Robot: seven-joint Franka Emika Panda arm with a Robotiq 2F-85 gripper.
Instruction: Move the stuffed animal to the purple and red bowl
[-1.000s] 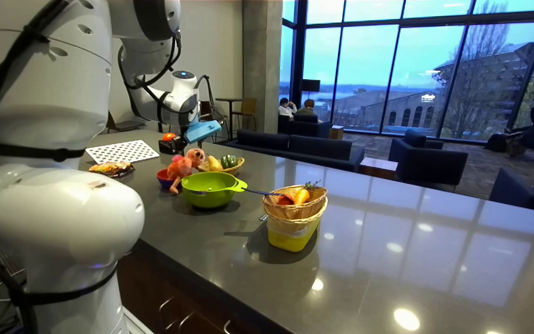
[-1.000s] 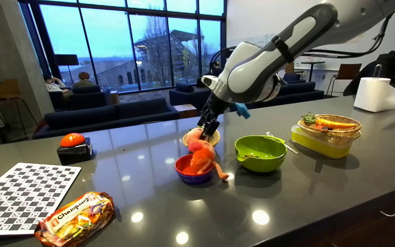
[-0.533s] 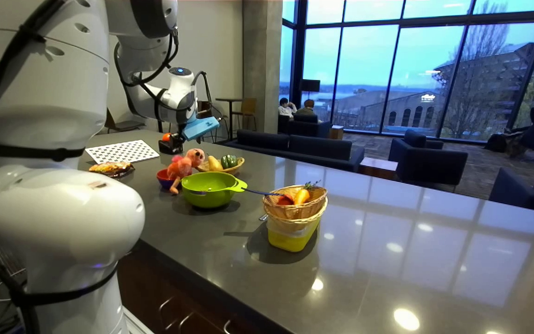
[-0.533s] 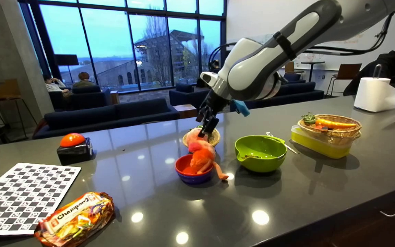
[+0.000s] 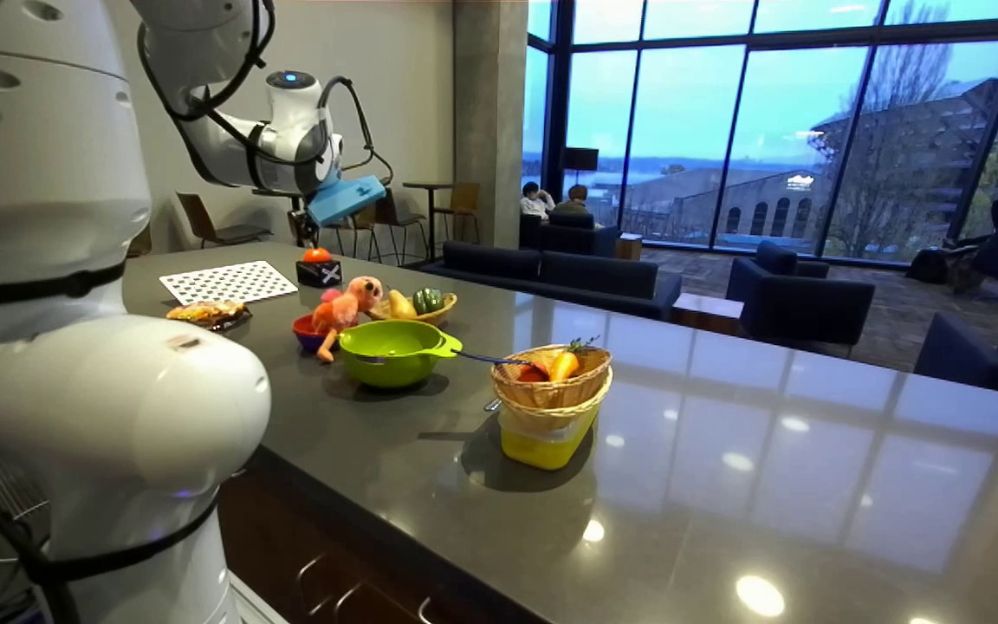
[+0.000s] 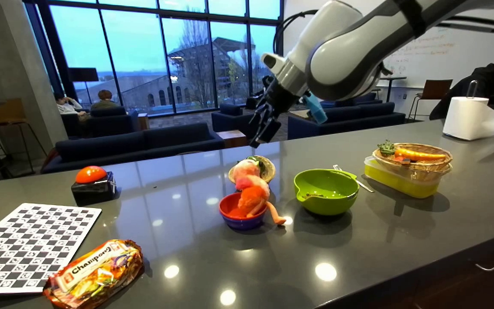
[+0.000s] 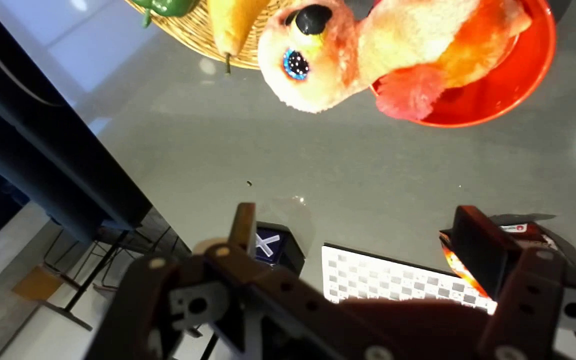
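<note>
Counter (image 6: pixel 187 253): bears the bowl (image 6: pixel 237 222), with the toy (image 6: pixel 253 195) in it; the move looks nearly complete.
Arm (image 6: pixel 341 64): reaches in over the counter; in my judgement only backing off remains for it.
Gripper (image 7: pixel 363 232): fingers (image 7: pixel 483 245) spread apart with nothing between them, higher than the toy and apart from it; letting go looks done.
Toy: rump in the bowl, head (image 7: pixel 313 65) leaning out past the rim; partly inside.
Bowl: upright, so the placing seems to hold.
Leg (image 6: pixel 274 213): hangs outside the rim; tucking it in is left, if fully inside is wanted.
</note>
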